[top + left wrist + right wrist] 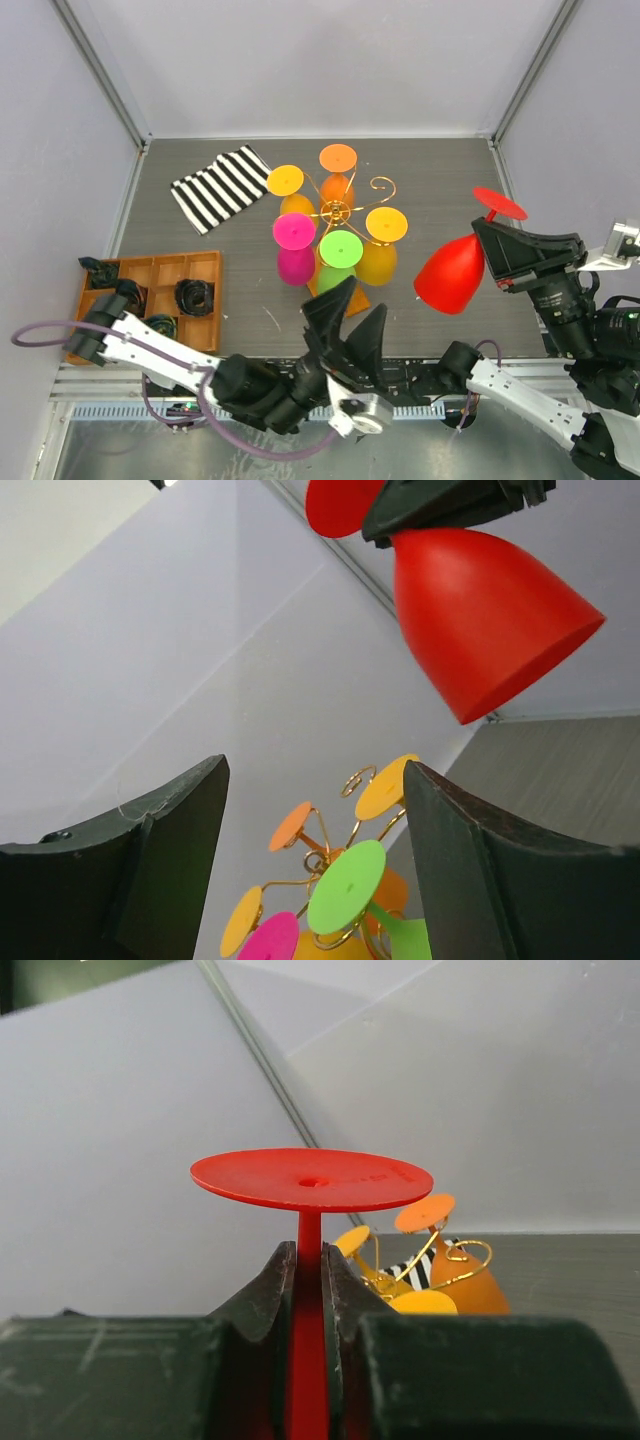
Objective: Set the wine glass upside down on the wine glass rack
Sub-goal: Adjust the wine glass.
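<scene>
The right claw (pixel 489 239) is clamped narrow on the stem of the red wine glass (pixel 450 275), held in the air over the right edge of the counter (pixel 440 180); its foot is uppermost and its bowl hangs below at a tilt, well apart from the wine glass rack (pixel 336 211); the rack stands mid-counter and carries a pink glass (pixel 294 232), a green glass (pixel 340 248), a yellow glass (pixel 386 224), an orange glass (pixel 338 158) and an amber glass (pixel 285 180), all foot-up; the left claw (pixel 352 312) is spread wide and holds nothing, high over the near edge in front of the rack; a striped cloth (pixel 220 187) lies toward the far left corner; a compartmented wooden tray (pixel 160 268) sits at the near left corner.
</scene>
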`<action>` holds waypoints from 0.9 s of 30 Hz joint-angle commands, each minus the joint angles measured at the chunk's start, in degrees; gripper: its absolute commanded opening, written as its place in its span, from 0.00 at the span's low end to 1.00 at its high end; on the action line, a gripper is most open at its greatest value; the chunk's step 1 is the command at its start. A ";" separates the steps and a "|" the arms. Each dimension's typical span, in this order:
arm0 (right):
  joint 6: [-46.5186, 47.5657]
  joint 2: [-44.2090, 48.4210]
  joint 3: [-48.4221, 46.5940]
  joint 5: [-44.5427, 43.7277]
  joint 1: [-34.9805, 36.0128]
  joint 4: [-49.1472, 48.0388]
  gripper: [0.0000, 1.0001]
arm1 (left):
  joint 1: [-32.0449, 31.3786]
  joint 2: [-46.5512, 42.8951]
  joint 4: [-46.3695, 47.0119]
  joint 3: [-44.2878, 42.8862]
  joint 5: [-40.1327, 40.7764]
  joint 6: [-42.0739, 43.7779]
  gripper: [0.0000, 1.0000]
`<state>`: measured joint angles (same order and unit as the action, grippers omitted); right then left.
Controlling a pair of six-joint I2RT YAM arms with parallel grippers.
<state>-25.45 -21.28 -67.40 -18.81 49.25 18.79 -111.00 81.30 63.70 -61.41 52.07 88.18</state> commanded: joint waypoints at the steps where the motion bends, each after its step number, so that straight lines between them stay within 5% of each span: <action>1: 8.79 -0.07 -1.36 6.91 -0.11 5.02 0.01 | -0.89 -9.13 -17.84 0.43 3.83 -19.21 0.78; 6: 11.06 -2.87 -5.22 14.04 -0.12 10.88 0.00 | 0.33 -20.98 -40.09 0.00 -3.10 -37.16 0.78; 11: 10.52 -6.05 -6.05 23.34 -0.04 12.12 0.01 | 0.69 -24.73 -48.64 -0.97 -7.77 -37.51 0.77; 20: 7.59 -9.75 -2.35 34.09 -0.12 9.44 0.00 | 0.86 -19.54 -41.40 0.28 -7.97 -23.74 0.67; 27: 7.75 -11.85 -1.38 40.64 -0.12 9.27 0.01 | 1.21 -18.27 -39.11 -0.15 -7.94 -22.20 0.64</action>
<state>-17.30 -32.27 -68.40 15.79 49.25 31.40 -110.13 63.48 20.40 -60.95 44.40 63.92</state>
